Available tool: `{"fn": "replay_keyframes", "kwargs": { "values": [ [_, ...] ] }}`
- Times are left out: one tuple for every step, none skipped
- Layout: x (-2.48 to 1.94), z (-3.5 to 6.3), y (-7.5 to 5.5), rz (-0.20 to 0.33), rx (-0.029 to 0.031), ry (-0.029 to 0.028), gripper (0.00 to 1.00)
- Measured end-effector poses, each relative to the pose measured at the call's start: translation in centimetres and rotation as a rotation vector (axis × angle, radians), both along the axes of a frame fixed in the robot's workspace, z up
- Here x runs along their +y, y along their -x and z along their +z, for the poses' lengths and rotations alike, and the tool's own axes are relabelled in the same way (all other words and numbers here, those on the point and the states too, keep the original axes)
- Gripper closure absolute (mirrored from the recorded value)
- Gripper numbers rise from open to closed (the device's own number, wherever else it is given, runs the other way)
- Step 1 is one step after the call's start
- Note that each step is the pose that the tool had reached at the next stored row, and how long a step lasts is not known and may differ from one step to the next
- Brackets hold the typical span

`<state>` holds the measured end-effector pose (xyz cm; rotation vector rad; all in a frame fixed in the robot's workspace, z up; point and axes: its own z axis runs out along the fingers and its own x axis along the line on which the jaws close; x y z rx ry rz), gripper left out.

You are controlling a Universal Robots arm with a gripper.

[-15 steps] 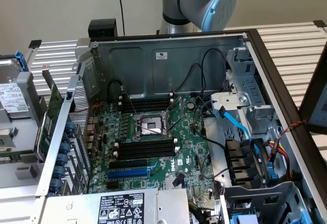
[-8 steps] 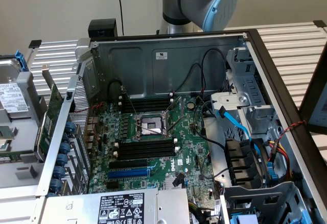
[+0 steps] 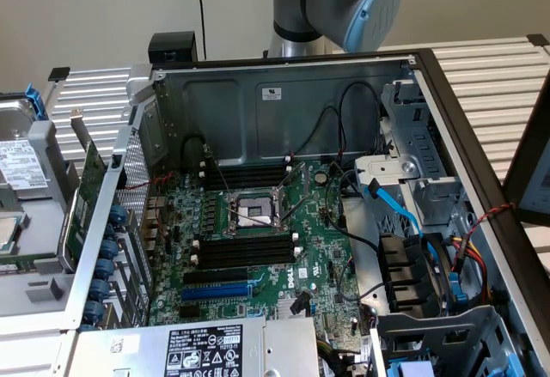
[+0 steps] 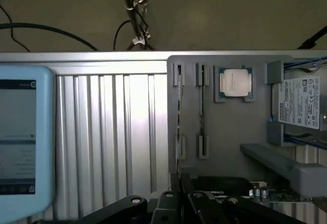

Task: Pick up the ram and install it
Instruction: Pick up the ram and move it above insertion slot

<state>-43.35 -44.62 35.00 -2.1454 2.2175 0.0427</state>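
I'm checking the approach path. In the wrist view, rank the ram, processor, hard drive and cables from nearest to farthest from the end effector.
1. The ram, on edge in the gray holder, straight ahead of the end effector.
2. The processor and hard drive, on the same holder: too close to call.
3. The cables, beyond the table.

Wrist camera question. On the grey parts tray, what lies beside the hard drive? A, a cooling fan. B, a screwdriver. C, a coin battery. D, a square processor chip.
D: a processor chip with a silver lid sits in its own pocket of the grey tray, beside the hard drive.
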Motion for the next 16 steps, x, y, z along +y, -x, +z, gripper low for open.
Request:
{"fn": "replay_keyframes", "kwargs": {
  "values": [
    [-0.1, 0.38, -0.2, 0.001, 0.0, -0.0048, 0.87],
    [-0.18, 0.73, -0.5, 0.002, -0.0001, -0.0088, 0.87],
    [-0.25, 1.04, -0.7, 0.004, 0.0, -0.012, 0.87],
    [-0.31, 1.33, -1.0, 0.005, 0.0, -0.0144, 0.87],
    [-0.35, 1.58, -1.2, 0.007, -0.0002, -0.0164, 0.87],
    [-0.38, 1.81, -1.5, 0.009, -0.0002, -0.0177, 0.87],
    [-0.41, 2.0, -1.8, 0.011, -0.0001, -0.0185, 0.87],
    [-0.43, 2.19, -2.1, 0.013, 0.0002, -0.0193, 0.87],
    [-0.45, 2.35, -2.3, 0.016, 0.0003, -0.02, 0.87],
    [-0.46, 2.5, -2.6, 0.018, 0.0006, -0.0202, 0.87],
    [-0.48, 2.63, -2.9, 0.02, 0.0009, -0.0204, 0.87],
    [-0.5, 2.76, -3.2, 0.022, 0.0014, -0.0204, 0.87],
    [-0.52, 2.88, -3.5, 0.024, 0.002, -0.0204, 0.87],
    [-0.53, 2.97, -3.8, 0.026, 0.0032, -0.0205, 0.87],
    [-0.54, 3.03, -4.1, 0.028, 0.0051, -0.0205, 0.87],
    [-0.54, 3.08, -4.3, 0.031, 0.0078, -0.0205, 0.87]
  ]
}}
